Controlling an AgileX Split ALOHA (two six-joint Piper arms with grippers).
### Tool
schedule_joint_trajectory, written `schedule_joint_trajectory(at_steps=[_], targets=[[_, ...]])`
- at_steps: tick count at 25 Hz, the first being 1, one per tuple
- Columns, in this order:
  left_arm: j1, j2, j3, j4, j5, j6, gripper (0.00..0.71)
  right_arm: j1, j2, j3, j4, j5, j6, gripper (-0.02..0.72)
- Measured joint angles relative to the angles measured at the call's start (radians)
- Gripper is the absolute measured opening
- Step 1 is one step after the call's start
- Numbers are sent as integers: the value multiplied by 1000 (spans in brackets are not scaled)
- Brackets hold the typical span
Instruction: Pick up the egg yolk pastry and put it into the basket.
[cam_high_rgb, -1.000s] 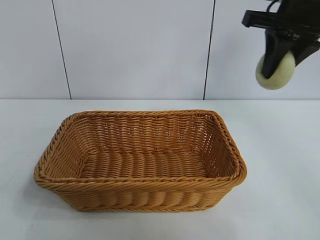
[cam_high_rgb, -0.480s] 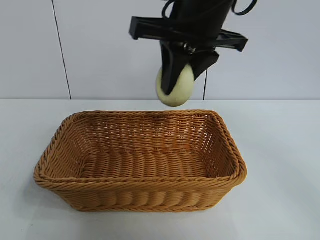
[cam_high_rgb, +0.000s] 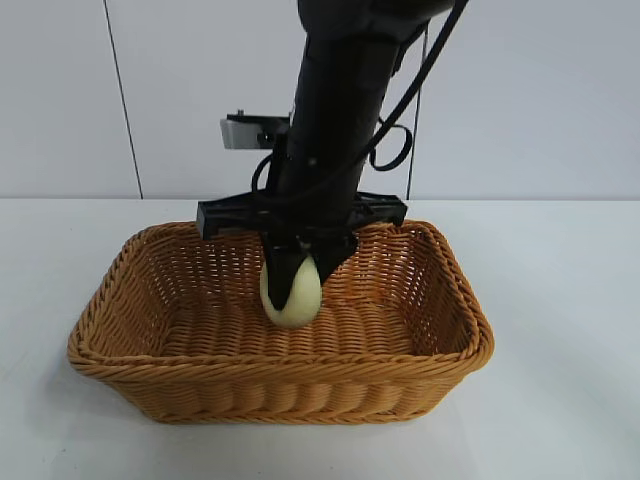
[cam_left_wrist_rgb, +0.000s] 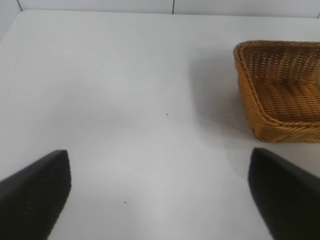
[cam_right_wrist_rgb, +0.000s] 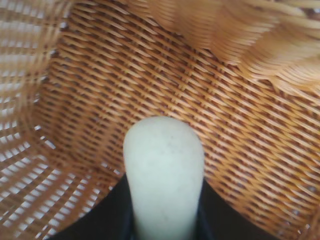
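Pastry (cam_high_rgb: 292, 295) hanging long-axis upright, rounded end pointing down into the basket (cam_high_rgb: 440, 345), and the right end effector (cam_high_rgb: 297, 272) is pinching it from both sides, dark fingers (cam_high_rgb: 278, 268) running down its upper half. Its lower tip sits low inside, near the woven floor at about the middle; whether it touches the weave, I can't tell. From the right wrist view the pastry (cam_right_wrist_rgb: 163, 175) shows as a pale, matte oblong standing out between the black fingers, with the basket's weave (cam_right_wrist_rgb: 240, 140) filling everything behind it. Nothing else shows in the basket.

White bench (cam_high_rgb: 560, 300) underneath, smooth and plain, with the basket set long side toward the outside camera. Behind it, a pale panelled wall (cam_high_rgb: 200, 100) with dark vertical seams.

Over on the left, the left end effector (cam_left_wrist_rgb: 160, 190) hovers above bare bench, fingers spread wide apart, gripping nothing, the basket's corner (cam_left_wrist_rgb: 247, 90) off to one side and well apart.
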Motion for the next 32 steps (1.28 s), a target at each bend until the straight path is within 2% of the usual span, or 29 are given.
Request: schedule_joint_trajectory(at_steps=[3, 4, 8, 13, 18, 21, 26, 32], targets=[[0, 0, 0, 0, 0, 0, 692, 0, 9, 0, 4, -7, 1, 365], [0, 0, 0, 0, 0, 0, 692, 0, 9, 0, 4, -7, 1, 365], [0, 0, 0, 0, 0, 0, 692, 0, 8, -3, 6, 1, -14, 624], [0, 0, 0, 0, 0, 0, 692, 0, 8, -111, -10, 116, -30, 656], [0, 0, 0, 0, 0, 0, 692, 0, 5, -317, -107, 280, -30, 656], [0, 0, 0, 0, 0, 0, 692, -5, 2, -426, -157, 296, -9, 656], [0, 0, 0, 0, 0, 0, 692, -59, -2, -513, -167, 303, 14, 656], [0, 0, 0, 0, 0, 0, 692, -188, -2, -513, -181, 310, 13, 656]])
